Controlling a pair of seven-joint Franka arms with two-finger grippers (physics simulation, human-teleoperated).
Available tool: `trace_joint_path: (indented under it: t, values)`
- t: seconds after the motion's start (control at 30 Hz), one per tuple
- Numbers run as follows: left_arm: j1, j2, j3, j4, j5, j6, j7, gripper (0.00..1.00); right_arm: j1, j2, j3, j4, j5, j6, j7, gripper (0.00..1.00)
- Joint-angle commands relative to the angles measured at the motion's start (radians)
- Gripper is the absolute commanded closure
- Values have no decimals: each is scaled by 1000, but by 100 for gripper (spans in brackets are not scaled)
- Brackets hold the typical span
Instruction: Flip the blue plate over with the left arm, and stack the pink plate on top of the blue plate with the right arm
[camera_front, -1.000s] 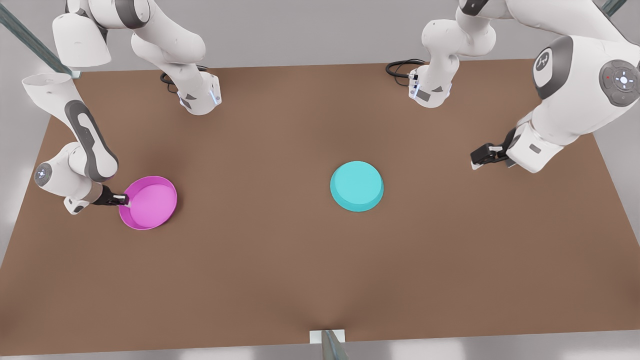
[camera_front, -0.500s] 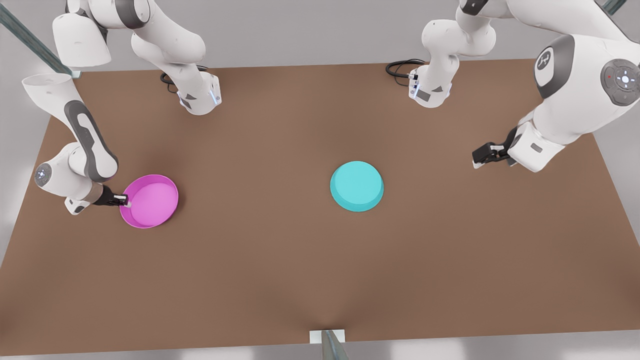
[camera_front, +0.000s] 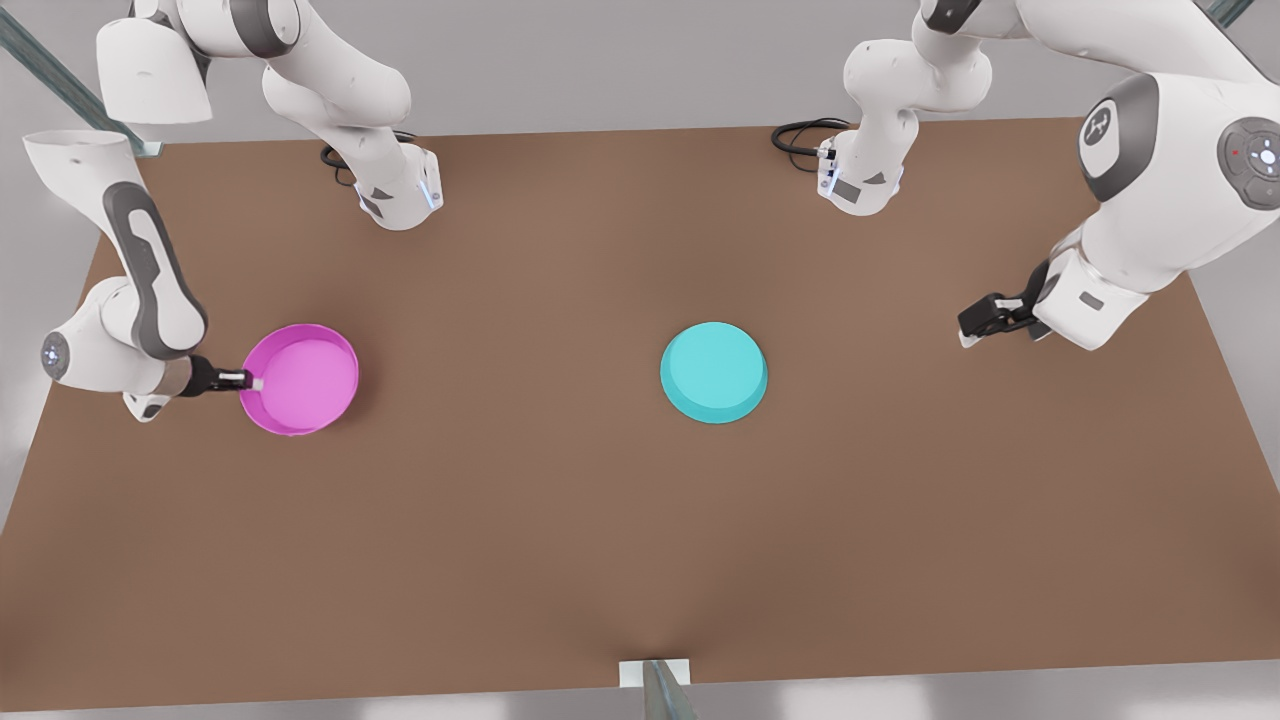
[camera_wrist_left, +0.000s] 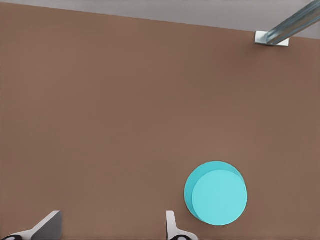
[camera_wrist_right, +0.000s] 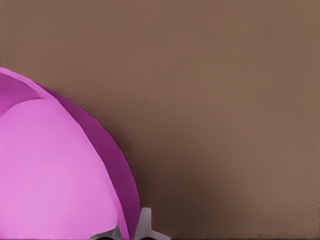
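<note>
The right gripper (camera_front: 252, 381) pinched the pink plate's (camera_front: 300, 379) rim. The blue plate (camera_front: 713, 372) lay upside down mid-table (camera_front: 560, 520). The left gripper (camera_front: 968, 328) waited nearby, jaws spread.

I see the right gripper (camera_front: 252, 381), clamped on the near rim of the pink plate (camera_front: 300, 380), has carried it a little toward the table's (camera_front: 560, 520) far edge, and the plate now sits more level in the grip. My left gripper (camera_front: 972, 322), fingers apart, has drifted slightly toward the table's edge on the front view's right.
</note>
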Motion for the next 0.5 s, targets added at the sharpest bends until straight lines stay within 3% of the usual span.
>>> trace_joint_path:
  t: [0.0, 0.23, 0.47]
  values:
    - [0, 0, 0, 1, 4, 0, 0, 0, -7, 0, 12, 0, -10, -4, 7, 79]
    - [0, 3, -2, 1, 12, 2, 0, 0, -7, 3, 67, 64, 59, -125, 12, 79]
    - [0, 3, -3, 0, 33, 25, 2, 0, 11, -15, 206, 57, 87, -105, 140, 79]
